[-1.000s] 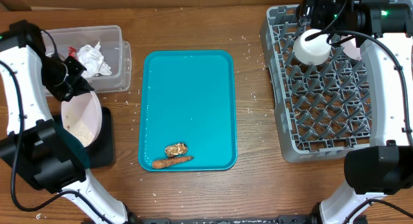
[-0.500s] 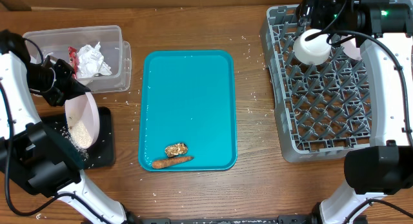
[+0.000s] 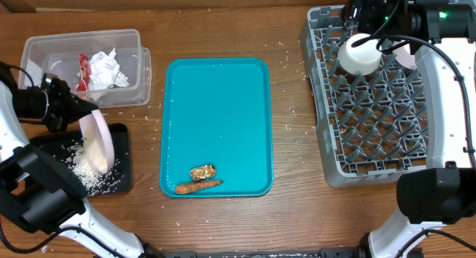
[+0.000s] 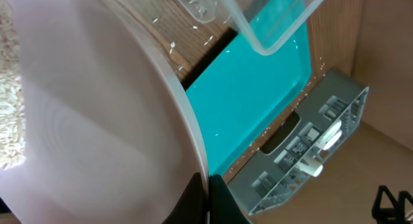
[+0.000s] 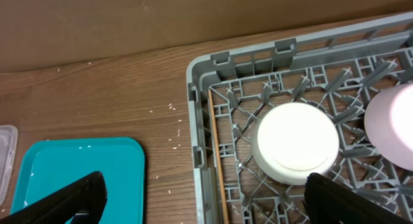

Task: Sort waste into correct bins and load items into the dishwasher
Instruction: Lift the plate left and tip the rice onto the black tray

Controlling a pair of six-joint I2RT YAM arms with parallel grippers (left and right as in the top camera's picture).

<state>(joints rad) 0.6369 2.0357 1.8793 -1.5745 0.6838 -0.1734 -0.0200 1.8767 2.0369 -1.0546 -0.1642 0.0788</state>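
My left gripper [image 3: 65,109] is shut on the rim of a pink bowl [image 3: 103,137], tipped steeply on edge over the black bin [image 3: 123,180]. Rice [image 3: 91,163] lies in a heap in that bin. In the left wrist view the bowl [image 4: 97,121] fills the left half of the frame, with my fingers [image 4: 208,195] pinching its rim. My right gripper [image 5: 206,198] is open and empty, hovering over the back left of the grey dishwasher rack [image 3: 327,150], near a white bowl [image 3: 360,54] lying upside down. The teal tray [image 3: 216,109] holds a carrot piece [image 3: 199,186] and a food scrap [image 3: 202,172].
A clear bin [image 3: 134,42] with crumpled paper [image 3: 108,67] and a red wrapper stands at the back left. A pink dish [image 3: 406,60] sits in the rack by the white bowl. Loose rice grains dot the wooden table.
My left gripper has moved left and tipped the pink bowl further. Rice has slid out into the black bin. The right arm has not moved.
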